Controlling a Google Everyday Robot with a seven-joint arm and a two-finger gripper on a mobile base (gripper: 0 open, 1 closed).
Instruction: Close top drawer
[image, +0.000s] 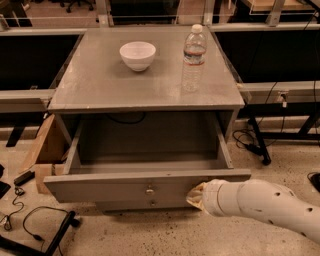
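Note:
The top drawer (145, 165) of the grey cabinet stands pulled out, its deep grey box empty. Its long flat front panel (100, 189) carries a small brass knob (149, 190) at the centre. My gripper (195, 196) is at the end of the white arm that comes in from the lower right. It sits against the right part of the front panel, to the right of the knob. A lower drawer front with its own knob (153, 203) shows just beneath.
A white bowl (137, 55) and a clear water bottle (194, 57) stand on the cabinet top (100, 85). A cardboard box (42, 150) and cables (30, 220) lie on the floor at the left. More cables and a black stand leg (257, 142) are at the right.

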